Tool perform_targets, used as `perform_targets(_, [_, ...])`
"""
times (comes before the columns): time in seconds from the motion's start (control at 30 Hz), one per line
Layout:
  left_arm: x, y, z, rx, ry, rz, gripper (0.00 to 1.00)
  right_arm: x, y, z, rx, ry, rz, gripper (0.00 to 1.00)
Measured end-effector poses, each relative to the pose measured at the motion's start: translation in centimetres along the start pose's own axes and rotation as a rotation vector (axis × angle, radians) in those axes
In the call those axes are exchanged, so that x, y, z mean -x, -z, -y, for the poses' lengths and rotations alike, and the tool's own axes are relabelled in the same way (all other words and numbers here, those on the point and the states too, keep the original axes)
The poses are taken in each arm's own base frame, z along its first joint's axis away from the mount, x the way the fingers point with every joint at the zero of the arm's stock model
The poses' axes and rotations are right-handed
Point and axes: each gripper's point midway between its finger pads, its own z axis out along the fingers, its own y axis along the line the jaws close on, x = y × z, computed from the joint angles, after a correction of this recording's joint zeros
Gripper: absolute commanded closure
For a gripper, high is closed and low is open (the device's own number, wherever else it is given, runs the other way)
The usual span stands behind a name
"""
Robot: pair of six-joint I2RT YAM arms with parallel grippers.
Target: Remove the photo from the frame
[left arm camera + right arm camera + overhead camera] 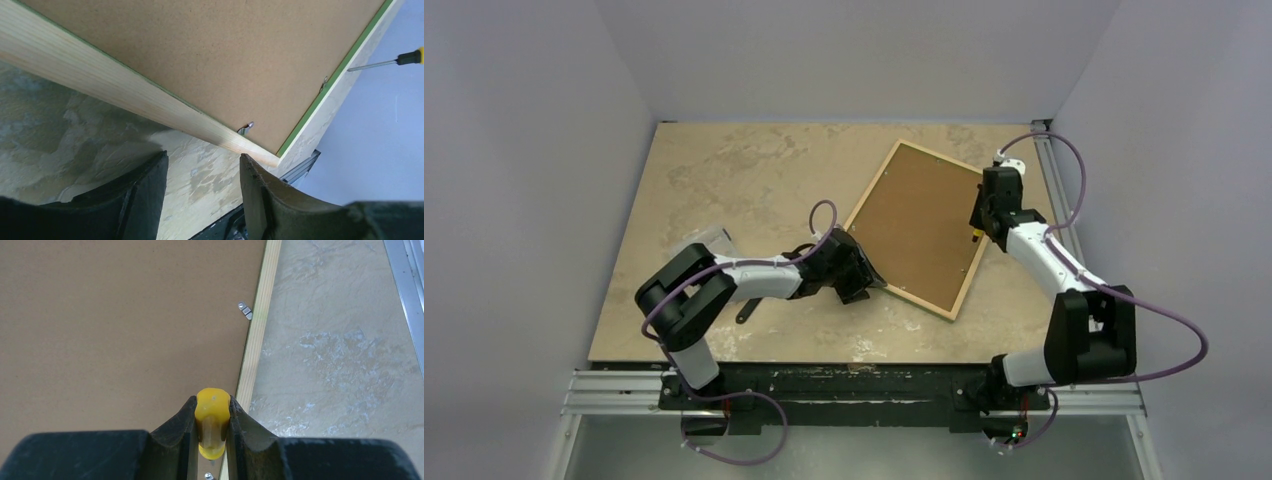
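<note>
While the pale-wood frame (255,340) lies fibreboard (125,330) up, my right gripper (212,404) pinches a rounded yellow screwdriver (213,415); my left gripper (202,160) gapes empty.

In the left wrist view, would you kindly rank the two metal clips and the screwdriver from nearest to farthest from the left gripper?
1. Near clip, just above the left gripper.
2. Far clip, up the right edge.
3. Screwdriver, far right.
</note>
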Motion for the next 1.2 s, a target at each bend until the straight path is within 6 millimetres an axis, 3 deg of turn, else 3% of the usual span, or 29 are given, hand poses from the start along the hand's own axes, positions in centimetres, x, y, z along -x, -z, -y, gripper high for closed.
perform_targets(0.33, [0.3, -1.0, 0.7, -0.039, -0.013, 0.018, 0.58, -2.0, -1.9, 0.3, -0.028, 0.03, -0.058, 1.0])
perform_targets(0.87, [0.1, -1.8, 0.8, -0.054, -0.01, 0.002, 0.66, -3.2, -1.8, 0.6, -0.043, -0.014, -0.101, 1.0])
perform_targets(1.2, [-0.3, -2.0, 0.7, -0.056, 0.007, -0.023, 0.73, -6.3, -1.6, 0.8, -0.034, -0.096, -0.148, 1.0])
